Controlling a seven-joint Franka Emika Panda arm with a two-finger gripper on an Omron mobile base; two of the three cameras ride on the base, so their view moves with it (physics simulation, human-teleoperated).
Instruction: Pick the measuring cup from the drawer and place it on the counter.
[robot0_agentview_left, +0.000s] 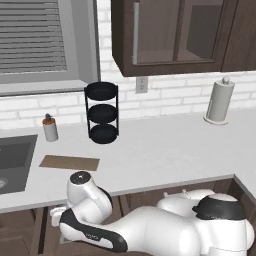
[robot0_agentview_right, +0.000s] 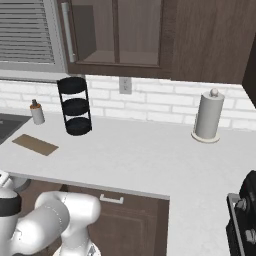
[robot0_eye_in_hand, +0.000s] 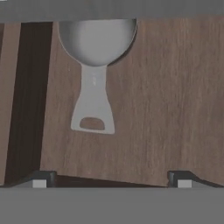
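While the arm (robot0_agentview_left: 150, 230) is bent low under the worktop (robot0_agentview_left: 160, 150) edge in both base views, the pale L-shaped surface above it carries only a few things. Left base view: dark three-tier round rack (robot0_agentview_left: 102, 112) near the white brick backsplash, small grey bottle with dark top (robot0_agentview_left: 49, 128) to its left, thin brown board (robot0_agentview_left: 69, 162) lying flat in front of the bottle, beside the sink (robot0_agentview_left: 15, 160). Paper towel holder (robot0_agentview_left: 220, 101) stands upright far right against the wall. Wall outlet (robot0_agentview_left: 141, 84) sits just below the dark upper cabinet with glass doors (robot0_agentview_left: 180, 35); window with blinds (robot0_agentview_left: 37, 42) at left. Right base view shows a dark lower cabinet front with a pale handle (robot0_agentview_right: 111, 199) under the worktop corner.

Hand view looks down onto the brown wood floor of the drawer (robot0_eye_in_hand: 175, 96). Measuring cup (robot0_eye_in_hand: 94, 78) lies on it, grey bowl toward the top of that view and partly cut off, flat handle running down toward the fingers and widening at its slotted end. Darker strip runs along the left of the drawer floor.

End effector (robot0_eye_in_hand: 111, 179): jaws spread wide, fingertips (robot0_eye_in_hand: 41, 179) at far left and far right of the bottom edge. Nothing between them; cup handle end is apart from both tips.
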